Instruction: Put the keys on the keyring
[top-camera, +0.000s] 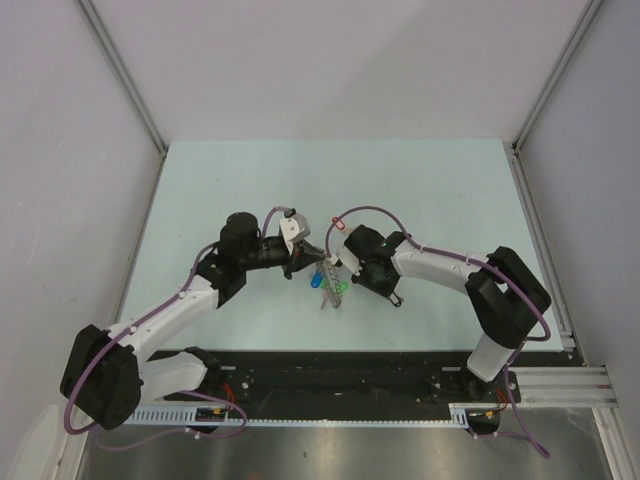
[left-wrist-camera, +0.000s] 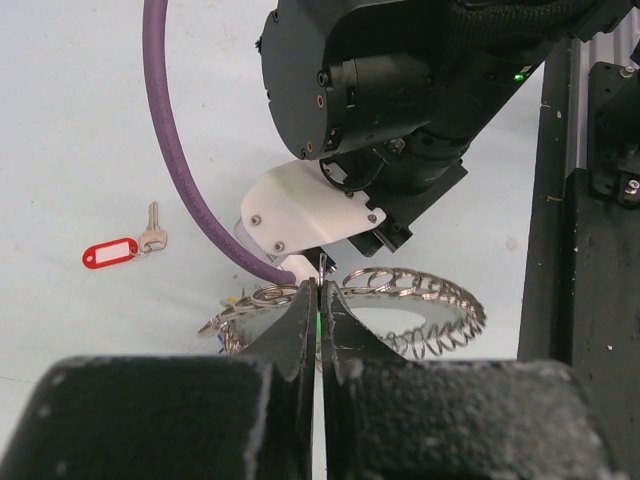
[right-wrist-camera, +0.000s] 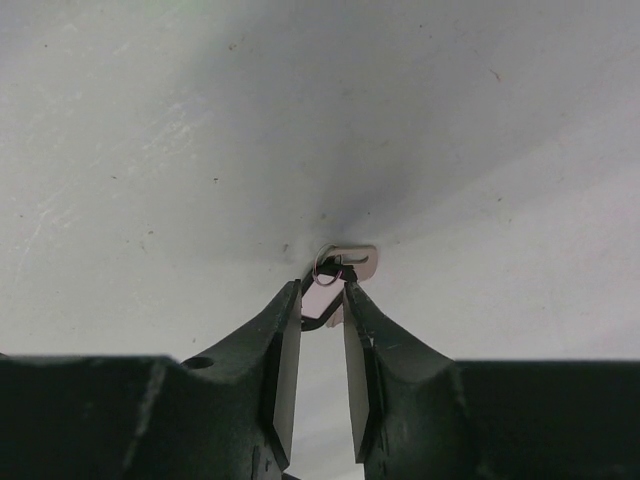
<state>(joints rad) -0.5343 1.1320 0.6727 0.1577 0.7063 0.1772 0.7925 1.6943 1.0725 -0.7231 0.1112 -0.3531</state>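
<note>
- at the table (top-camera: 300, 180) centre, left gripper (left-wrist-camera: 319, 292) clenched on the keyring (left-wrist-camera: 440, 300).
- right gripper (right-wrist-camera: 323, 298) tips flank a key tag (right-wrist-camera: 360, 262); grip unclear.
- red-tagged key (left-wrist-camera: 112, 252) lies apart.

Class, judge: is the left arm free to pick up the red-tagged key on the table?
Probably not: the left gripper is shut on the keyring, so its jaws are occupied, though the red-tagged key lies uncovered nearby.

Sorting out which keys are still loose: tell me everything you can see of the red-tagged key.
The red-tagged key lies flat on the pale table, on its own. Its oblong red plastic tag has a white label window; a small silver metal key joins one end, angled away. Only the table touches it.
</note>
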